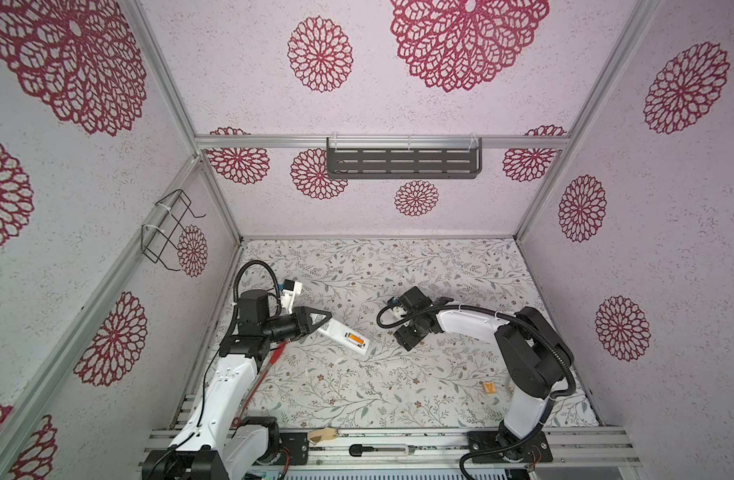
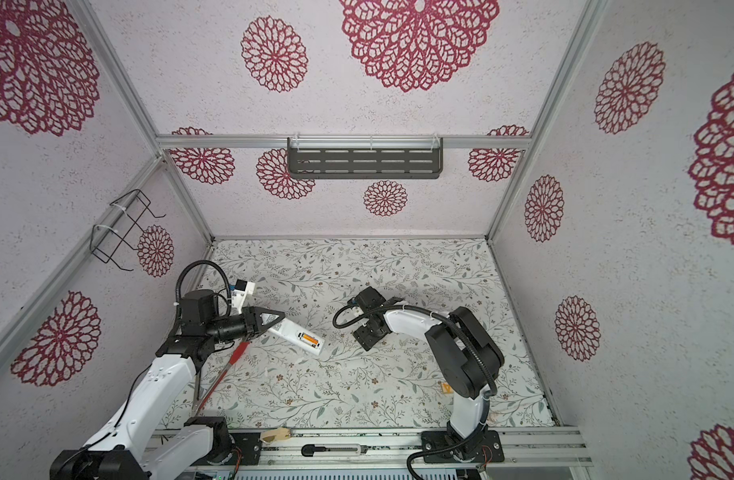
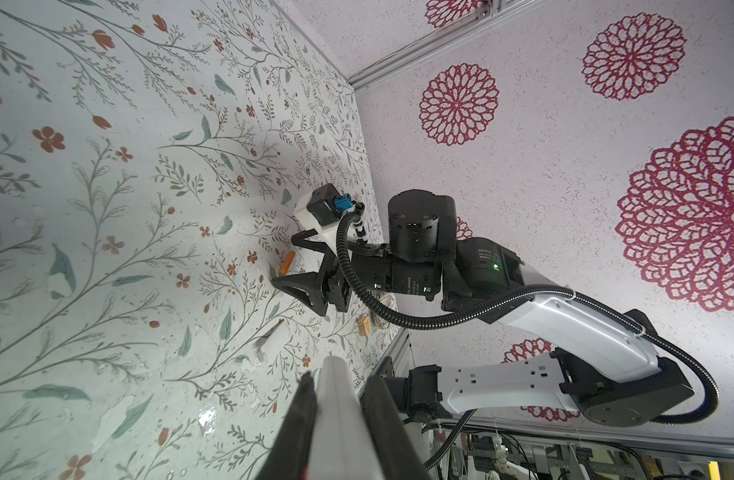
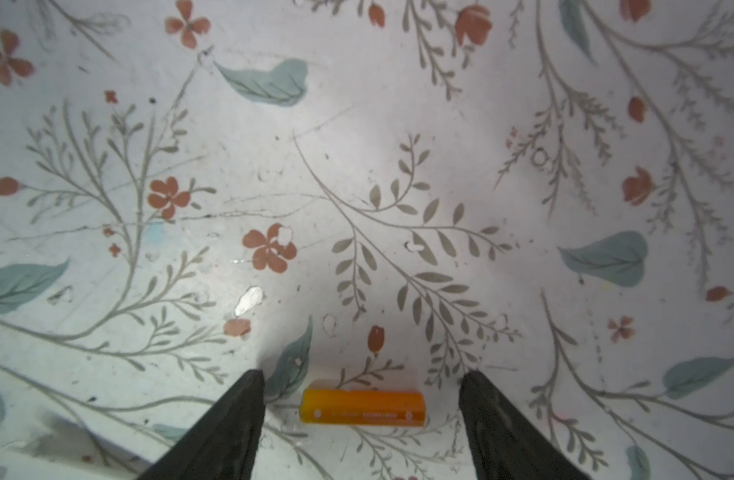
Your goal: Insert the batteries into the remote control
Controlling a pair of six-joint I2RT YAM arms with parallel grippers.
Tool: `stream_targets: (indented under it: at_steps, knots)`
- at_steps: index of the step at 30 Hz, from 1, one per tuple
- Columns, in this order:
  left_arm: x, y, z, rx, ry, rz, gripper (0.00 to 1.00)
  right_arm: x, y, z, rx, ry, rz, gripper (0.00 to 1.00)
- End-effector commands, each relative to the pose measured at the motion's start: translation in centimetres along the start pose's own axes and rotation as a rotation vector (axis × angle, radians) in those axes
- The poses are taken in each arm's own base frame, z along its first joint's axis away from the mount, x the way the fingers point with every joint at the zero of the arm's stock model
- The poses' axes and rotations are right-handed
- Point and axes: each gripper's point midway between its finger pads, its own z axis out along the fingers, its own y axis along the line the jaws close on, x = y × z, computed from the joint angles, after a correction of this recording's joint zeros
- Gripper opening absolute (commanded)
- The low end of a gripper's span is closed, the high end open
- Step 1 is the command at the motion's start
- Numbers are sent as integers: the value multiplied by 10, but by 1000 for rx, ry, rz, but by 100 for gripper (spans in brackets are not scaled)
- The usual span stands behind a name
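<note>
The left gripper (image 1: pixel 326 321) clamps the remote control (image 1: pixel 339 332). The right gripper (image 4: pixel 363 374), spread wide, straddles the loose battery (image 4: pixel 362 407) — the pickup step. Next: close squarely, then lift.

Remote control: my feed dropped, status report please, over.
Left gripper shut on remote control, first battery seated in it. Right gripper open, straddling second battery lying on table. Nothing blocking that pick.

The floral-print table (image 1: pixel 398 399) carries one orange battery (image 4: pixel 362 409), a small orange tag (image 1: pixel 489 387) and a red-handled tool (image 1: pixel 278 352).
</note>
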Motion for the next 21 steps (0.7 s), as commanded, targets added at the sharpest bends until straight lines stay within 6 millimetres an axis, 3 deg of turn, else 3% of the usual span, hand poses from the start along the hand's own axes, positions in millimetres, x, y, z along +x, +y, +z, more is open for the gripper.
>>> stream_targets:
  at_steps: [1, 7, 11, 15, 21]
  knots:
    - [-2, -3, 0, 19, -2, 26, 1, -2, 8, -22, -50, -27, 180, 79]
    - [-1, -4, 1, 29, 9, 15, 1, 13, 5, -33, -28, -75, 603, 80]
    - [-1, -5, 0, 31, 6, 21, 1, 32, 3, -36, 7, -112, 796, 80]
    - [-1, -6, -1, 32, 4, 24, 1, 38, 10, -27, 15, -45, 890, 79]
    - [-1, -9, -2, 33, -2, 35, 2, 24, 21, -12, -8, -12, 963, 78]
